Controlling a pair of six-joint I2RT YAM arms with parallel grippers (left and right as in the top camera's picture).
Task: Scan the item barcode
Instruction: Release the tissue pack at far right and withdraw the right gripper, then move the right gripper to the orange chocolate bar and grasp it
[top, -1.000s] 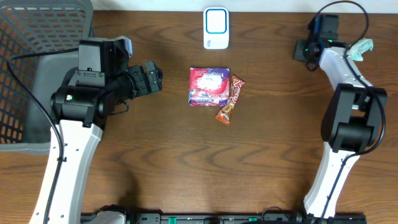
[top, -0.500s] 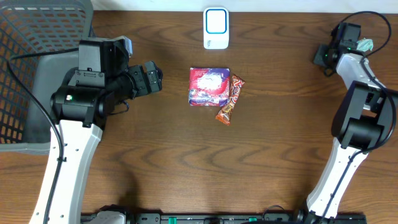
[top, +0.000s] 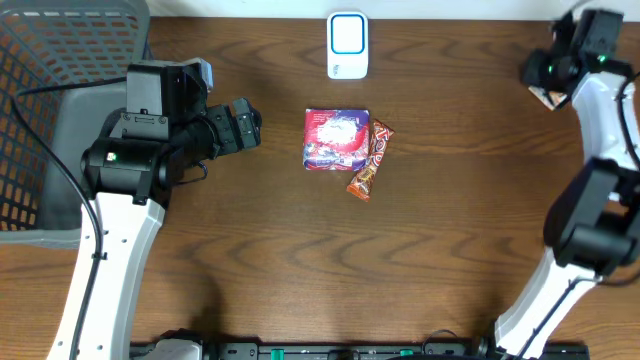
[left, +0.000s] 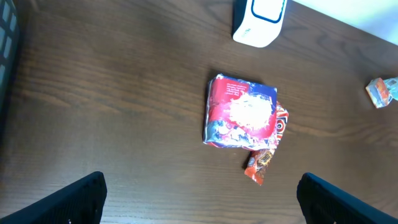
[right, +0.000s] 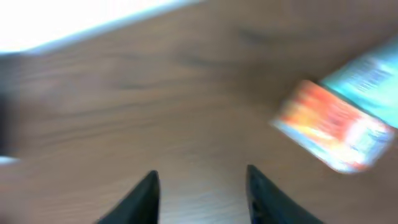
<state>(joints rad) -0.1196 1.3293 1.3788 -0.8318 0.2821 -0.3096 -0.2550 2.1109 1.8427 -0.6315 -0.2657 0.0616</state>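
Three packaged items lie on the brown wooden worktop (top: 300, 250), with one white scanner (top: 347, 45) at its far edge and one grey mesh basket (top: 60, 90) at its left end.

Two of the items sit together in the middle, just in front of the scanner. One is a square red-and-purple packet (top: 337, 139). The other is a narrow orange candy bar (top: 369, 162), lying against the packet's right side and reaching a little nearer than it.

The third item, a small orange-and-teal pack (right: 336, 127), lies alone at the far right corner of the worktop, well apart from the other two.

The right fingers (right: 144, 198) hover just beside this pack. They are parted with only bare wood between them and grasp nothing. That view is blurred, so no print on the pack can be read.

The left fingers (left: 84, 198) are spread wide and empty. They hang near the basket and point toward the middle pair. The left wrist view takes in the scanner, the packet, the candy bar and the far pack.
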